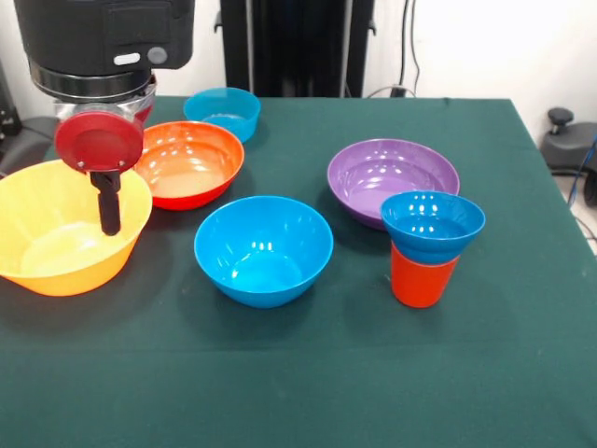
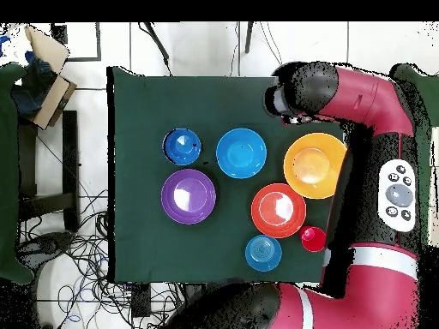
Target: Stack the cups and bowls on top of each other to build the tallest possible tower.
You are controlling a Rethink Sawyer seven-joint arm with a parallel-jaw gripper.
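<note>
The red cup (image 1: 98, 140) stands on the table behind the yellow bowl, and the gripper (image 1: 108, 210) is open and empty. The tower so far is a small blue bowl (image 1: 433, 224) on the orange cup (image 1: 422, 280), well apart across the table. I judge the cup should be gripped, carried high over the blue bowl (image 1: 263, 250), then lowered centred. Bare cloth lies in front of the bowls.

counter (image 1: 308, 373): dark green cloth
large bowl (image 1: 56, 238): yellow-orange
second large bowl (image 1: 191, 163): orange-red
wide bowl (image 1: 378, 173): purple
medium bowl (image 1: 264, 250): blue
small bowl upper left (image 1: 224, 110): teal
small bowl on cup (image 1: 432, 225): blue
cup under it (image 1: 420, 278): orange
cup behind yellow bowl: red
arm (image 2: 377, 94): red and black
</note>
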